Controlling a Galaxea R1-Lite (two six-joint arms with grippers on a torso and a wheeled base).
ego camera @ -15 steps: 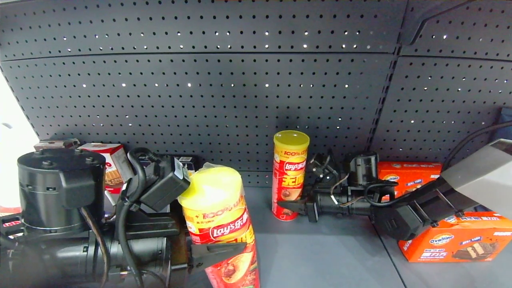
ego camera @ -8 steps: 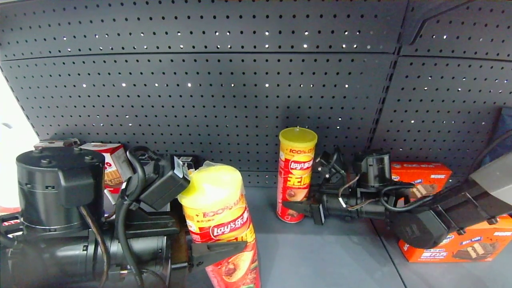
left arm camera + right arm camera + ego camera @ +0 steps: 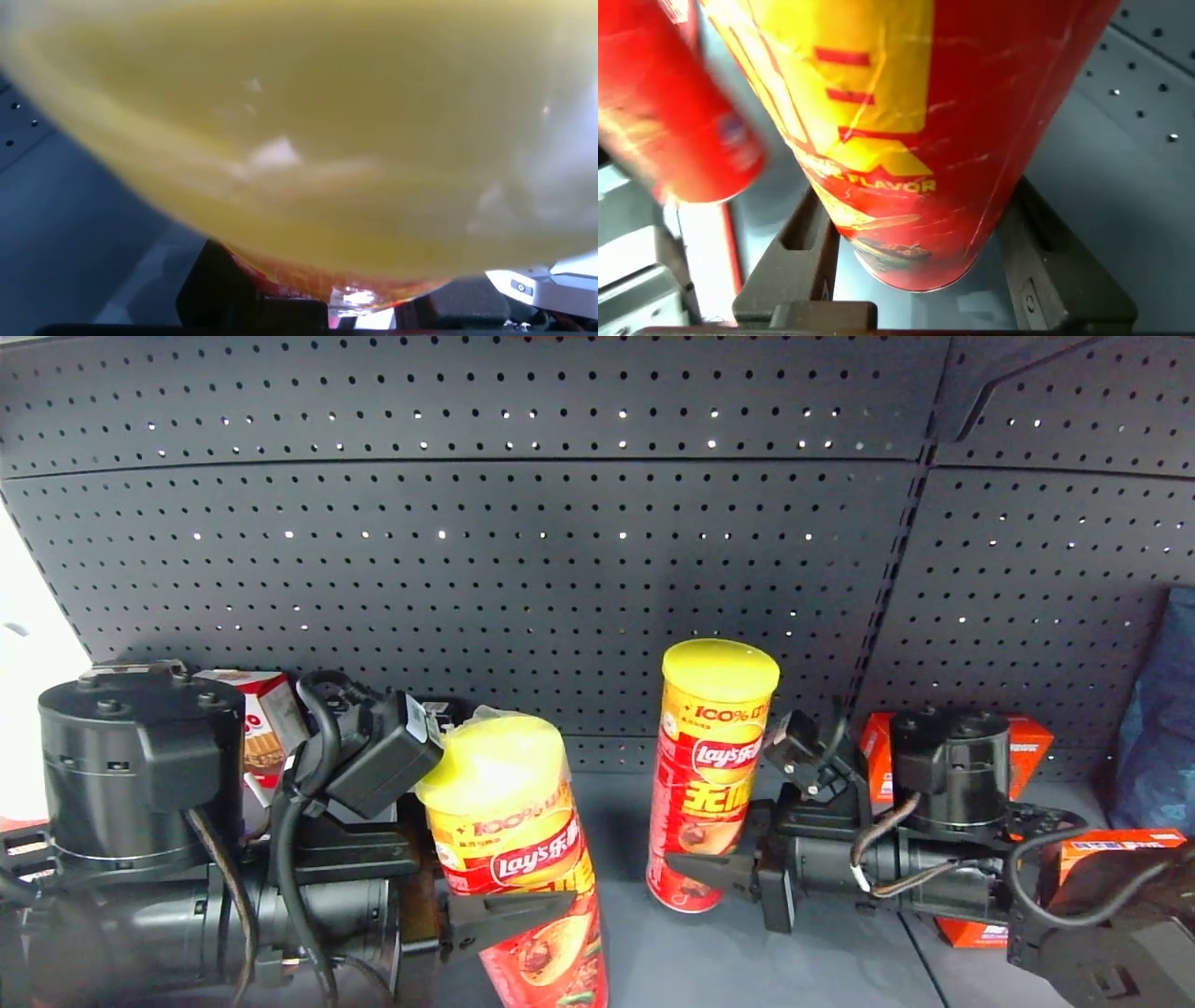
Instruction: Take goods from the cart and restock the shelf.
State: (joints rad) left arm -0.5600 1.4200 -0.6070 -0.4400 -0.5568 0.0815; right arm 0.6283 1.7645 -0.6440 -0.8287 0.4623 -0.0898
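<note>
Two tall chip cans with yellow lids are in hand over the grey shelf (image 3: 653, 959). The right can (image 3: 714, 775) is roughly upright with a slight lean, in front of the pegboard panel (image 3: 467, 569). The right gripper (image 3: 698, 863) is clamped across its lower body, one finger on each side of the tube in the right wrist view. Whether its base touches the shelf cannot be told. The left can (image 3: 509, 859) is nearer the robot and to the left, apart from the right can and tilted a little. It is grasped around its lower half by the left gripper (image 3: 523, 924). Judged by their build, such cans are light, stiff cardboard tubes with a glossy, rather slippery skin and brittle contents. A hard squeeze could dent the wall, and the tall, narrow form is likely to tip when set down. The safest hold is around the body below the middle, as shown, and not on the push-on lid, which may come off. In the surroundings, orange boxes (image 3: 1030, 747) lie on the shelf at the right, behind the right arm. A red-and-white box (image 3: 266, 719) stands at the left against the panel.
</note>
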